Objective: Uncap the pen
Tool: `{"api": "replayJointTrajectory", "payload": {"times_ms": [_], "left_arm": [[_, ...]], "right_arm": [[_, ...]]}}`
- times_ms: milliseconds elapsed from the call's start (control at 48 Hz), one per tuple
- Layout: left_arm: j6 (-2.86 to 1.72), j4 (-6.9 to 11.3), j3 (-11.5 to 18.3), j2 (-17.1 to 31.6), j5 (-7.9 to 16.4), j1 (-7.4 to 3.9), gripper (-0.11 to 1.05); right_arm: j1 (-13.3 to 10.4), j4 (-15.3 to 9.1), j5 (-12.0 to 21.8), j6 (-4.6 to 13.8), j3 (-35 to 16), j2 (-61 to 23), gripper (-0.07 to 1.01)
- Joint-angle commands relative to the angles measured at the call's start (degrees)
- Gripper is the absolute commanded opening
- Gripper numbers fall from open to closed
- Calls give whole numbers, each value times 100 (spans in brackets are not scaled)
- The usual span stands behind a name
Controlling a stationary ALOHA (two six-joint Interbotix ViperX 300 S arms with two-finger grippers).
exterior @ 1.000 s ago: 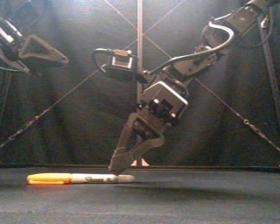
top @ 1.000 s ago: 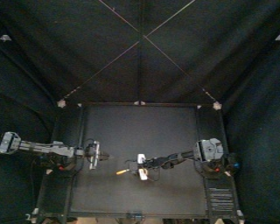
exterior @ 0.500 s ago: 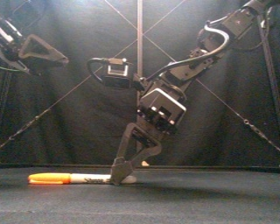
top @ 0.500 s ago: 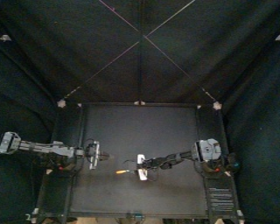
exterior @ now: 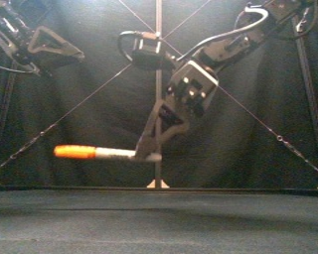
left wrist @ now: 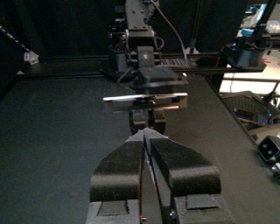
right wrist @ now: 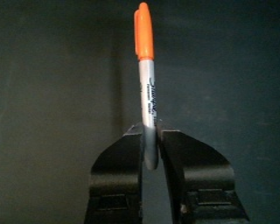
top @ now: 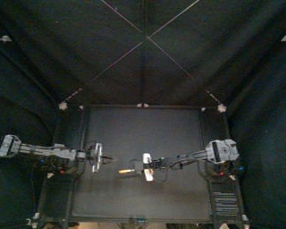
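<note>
Pen (exterior: 115,153) hangs flat in the air, a little over the table (exterior: 148,213), the front view shows. The right wrist view shows the right gripper (right wrist: 149,131) squeezing its grey end, orange cap (right wrist: 143,31) on. The left gripper (left wrist: 146,138) has its jaws together.

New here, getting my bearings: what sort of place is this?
Probably a robot test booth: black curtains surround a small black table, and the right pincer holds an orange-capped pen aloft.

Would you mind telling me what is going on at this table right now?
The right gripper holds a pen by its grey barrel, level in the air above the table. Its orange cap is still on and points toward the left gripper, which hangs shut off to the side, not touching it.
</note>
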State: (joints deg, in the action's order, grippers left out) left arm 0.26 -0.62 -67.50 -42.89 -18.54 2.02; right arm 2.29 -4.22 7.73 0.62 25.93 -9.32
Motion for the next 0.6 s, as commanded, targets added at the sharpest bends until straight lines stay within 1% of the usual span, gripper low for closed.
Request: {"api": "replayJointTrajectory", "payload": {"times_ms": [21, 62, 83, 188, 292, 312, 333, 375, 396, 479, 604], "left_arm": [[-18, 0, 211, 26, -193, -88, 62], [-18, 9, 211, 62, -246, -105, 66], [-26, 9, 211, 79, -272, -114, 69], [-26, 53, 229, 255, -413, -141, 80], [-26, 123, 272, 457, -475, -185, 88], [-18, 149, 281, 501, -475, -202, 88], [-26, 167, 299, 536, -483, -220, 89], [-26, 211, 316, 615, -492, -264, 90], [-18, 229, 334, 650, -492, -281, 90], [-18, 325, 378, 817, -492, -343, 90], [-18, 413, 448, 993, -492, -387, 90]], "right_arm": [[-132, -62, -44, -18, 35, 606, 47], [-167, -114, -53, -18, 88, 747, 47], [-193, -132, -62, -18, 97, 800, 47], [-290, -220, -97, -18, 176, 1063, 47], [-387, -299, -229, -18, 237, 1283, 47], [-404, -316, -264, -18, 246, 1318, 47], [-413, -316, -308, -18, 255, 1345, 47], [-439, -334, -396, -18, 281, 1406, 47], [-448, -343, -439, -26, 290, 1424, 47], [-475, -378, -563, -26, 316, 1450, 47], [-492, -422, -624, -26, 325, 1450, 47]]}}
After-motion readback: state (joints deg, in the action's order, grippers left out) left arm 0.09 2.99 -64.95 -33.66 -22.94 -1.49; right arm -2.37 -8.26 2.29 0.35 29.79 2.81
